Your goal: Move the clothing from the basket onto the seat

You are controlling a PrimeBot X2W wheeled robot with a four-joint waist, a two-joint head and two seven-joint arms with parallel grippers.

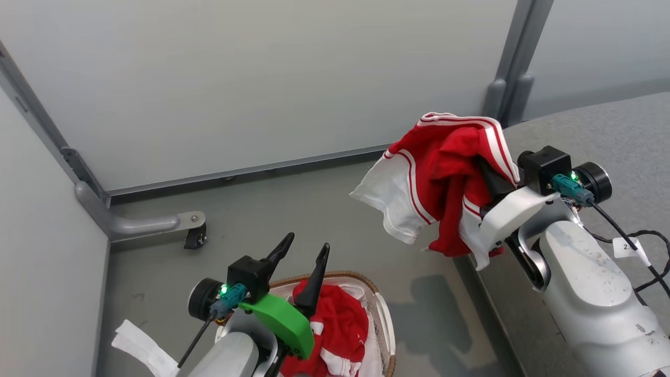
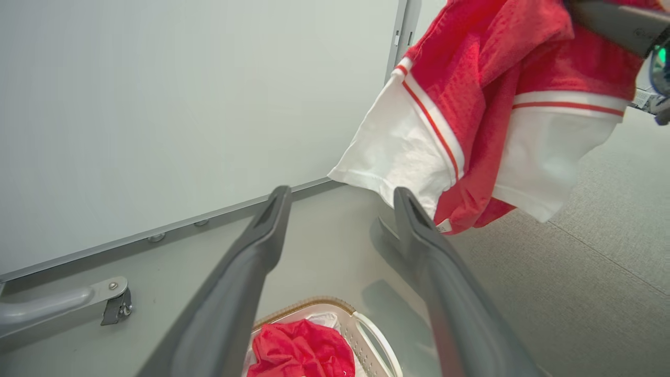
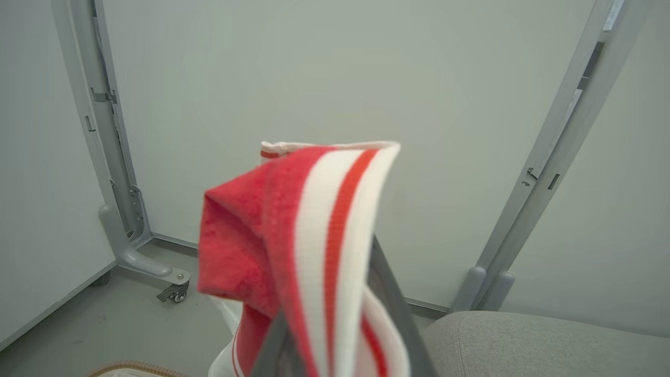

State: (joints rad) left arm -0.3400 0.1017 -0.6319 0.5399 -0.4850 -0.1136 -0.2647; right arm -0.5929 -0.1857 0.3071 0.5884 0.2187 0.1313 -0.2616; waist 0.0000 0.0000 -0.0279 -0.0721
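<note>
My right gripper (image 1: 489, 180) is shut on a piece of the clothing (image 1: 445, 178), a red garment with white panels and stripes. It hangs in the air over the floor, beside the left edge of the grey seat (image 1: 602, 131). The left wrist view has this garment (image 2: 471, 104) at upper right, with the seat (image 2: 602, 241) below it. In the right wrist view the fabric (image 3: 314, 235) drapes over my fingers (image 3: 398, 314). My left gripper (image 1: 306, 251) is open and bare above the basket (image 1: 384, 314). More red clothing (image 1: 340, 324) lies in the basket.
Grey partition walls close off the back and left. A partition foot with a caster (image 1: 193, 233) rests on the floor at left. A white strip (image 1: 141, 345) lies by my left arm. A black cable (image 1: 644, 246) runs over the seat.
</note>
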